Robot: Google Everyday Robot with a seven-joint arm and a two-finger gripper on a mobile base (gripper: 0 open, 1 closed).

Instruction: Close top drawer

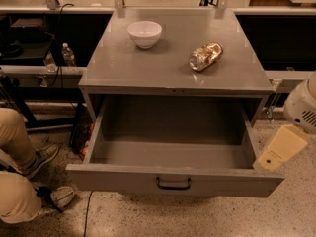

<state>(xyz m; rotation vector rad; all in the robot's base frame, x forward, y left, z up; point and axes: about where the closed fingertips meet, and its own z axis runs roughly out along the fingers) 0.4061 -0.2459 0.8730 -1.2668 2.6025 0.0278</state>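
The top drawer (123,179) of the grey metal cabinet (173,68) is pulled far out and its inside is empty. Its flat front faces me, with a small dark loop handle (173,183) at the centre. The lower drawers are hidden beneath it. My gripper (272,158), cream-coloured on a white arm (303,107), is at the right edge of the view. It hangs beside the drawer's front right corner, close to the right side wall.
A white bowl (144,33) and a shiny crumpled can (205,56) lying on its side are on the cabinet top. A person's legs and shoes (22,181) are on the floor at the left. A water bottle (68,56) and cables stand behind at the left.
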